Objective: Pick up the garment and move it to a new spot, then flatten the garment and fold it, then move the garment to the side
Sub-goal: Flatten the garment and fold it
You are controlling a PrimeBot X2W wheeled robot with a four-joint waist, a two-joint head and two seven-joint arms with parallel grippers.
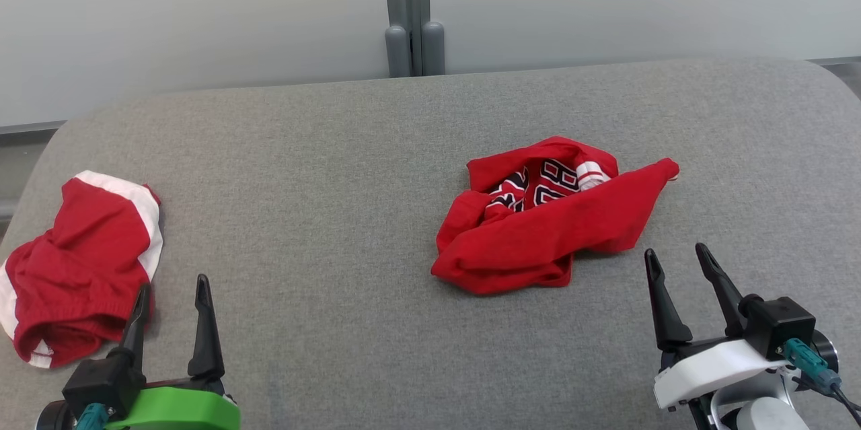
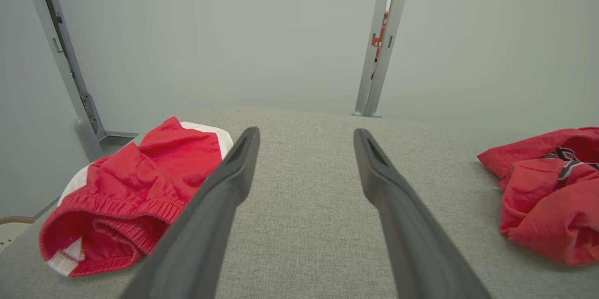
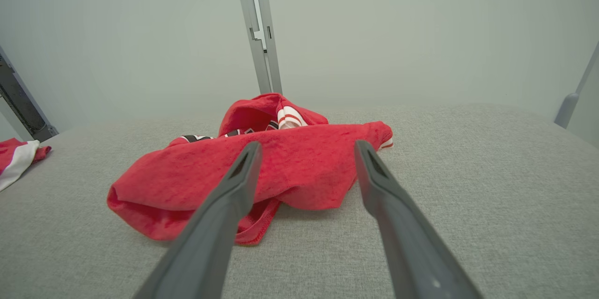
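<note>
nothing begun, by the look of it: the jersey (image 1: 545, 228) lies crumpled mid-tabletop (image 1: 323, 167), not lifted, flattened or folded. the right gripper (image 1: 675, 252) waits just beside its near edge, jaws apart and empty. the left gripper (image 1: 173, 285), jaws apart too, sits by the shorts (image 1: 81, 262). every step is left to do.

The red jersey (image 1: 538, 241) lies crumpled on the grey cushion (image 1: 336, 215), black-and-white lettering showing inside.
</note>
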